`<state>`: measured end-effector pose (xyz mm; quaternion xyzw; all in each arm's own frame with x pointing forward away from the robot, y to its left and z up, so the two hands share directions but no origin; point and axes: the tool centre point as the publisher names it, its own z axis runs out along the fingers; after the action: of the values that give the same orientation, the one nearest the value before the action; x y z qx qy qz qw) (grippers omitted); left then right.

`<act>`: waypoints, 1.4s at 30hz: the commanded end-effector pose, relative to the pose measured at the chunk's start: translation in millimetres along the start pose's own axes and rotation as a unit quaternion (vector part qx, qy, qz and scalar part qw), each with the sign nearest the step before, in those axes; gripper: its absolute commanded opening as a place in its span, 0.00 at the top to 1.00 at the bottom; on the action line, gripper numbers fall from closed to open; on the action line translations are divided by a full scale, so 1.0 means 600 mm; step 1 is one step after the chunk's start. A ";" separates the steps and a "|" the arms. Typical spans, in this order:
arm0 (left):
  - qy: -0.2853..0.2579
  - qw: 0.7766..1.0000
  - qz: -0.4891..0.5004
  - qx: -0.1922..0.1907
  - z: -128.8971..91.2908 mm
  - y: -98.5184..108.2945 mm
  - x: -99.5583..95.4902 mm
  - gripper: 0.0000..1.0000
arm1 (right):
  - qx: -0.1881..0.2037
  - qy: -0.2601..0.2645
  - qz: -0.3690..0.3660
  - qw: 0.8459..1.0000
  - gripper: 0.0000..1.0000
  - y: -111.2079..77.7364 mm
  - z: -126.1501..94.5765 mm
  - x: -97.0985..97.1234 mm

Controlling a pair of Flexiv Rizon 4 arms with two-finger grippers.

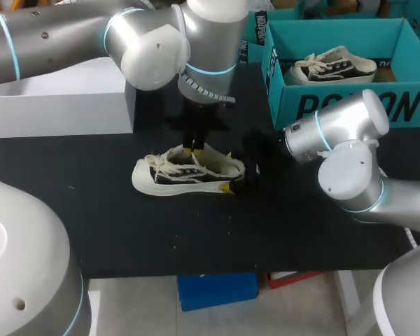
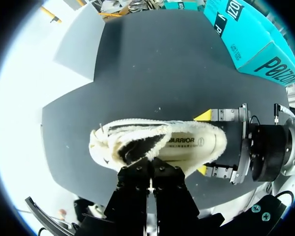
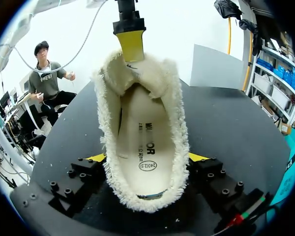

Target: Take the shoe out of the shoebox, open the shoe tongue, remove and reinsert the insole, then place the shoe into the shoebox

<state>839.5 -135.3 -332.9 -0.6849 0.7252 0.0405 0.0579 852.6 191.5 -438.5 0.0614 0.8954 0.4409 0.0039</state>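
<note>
— Whereabouts of the cream, fleece-lined canvas shoe [image 1: 189, 173]?

— Out of the teal cardboard shoebox [image 1: 336, 105] and down on its sole on the black table mat [image 1: 126, 231]. Heel gripped from both sides by the right pincer [image 3: 147, 158], spread wide, one yellow tip against each flank.

— And the left pincer [image 2: 150, 169]?

— Over the shoe from above, almost closed, seemingly pinched on the fleecy tongue [image 3: 137, 73], straight ahead of the right pincer (tips sunk in the pile, so hard to swear to).

— Advice for opening that tongue?

— Draw it up and towards the toe, away from the right pincer, slowly. Hold the heel firm against any lifting. Stop once the printed cream insole [image 3: 145, 142] lies bare enough for a clean grab. No tugging on the laces.

— Anything out of sight?

— Front of the insole, under the tongue. Exact bite on the tongue, lost in fleece.
</note>
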 end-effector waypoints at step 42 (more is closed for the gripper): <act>0.059 0.995 -0.081 0.018 0.006 0.022 -0.169 1.00 | 0.000 -0.001 0.001 1.000 1.00 -0.001 0.007 -0.003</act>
<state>834.4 -42.3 -320.9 -0.7417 0.6693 -0.0033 0.0429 853.0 193.5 -437.8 0.0609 0.8953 0.4413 0.0039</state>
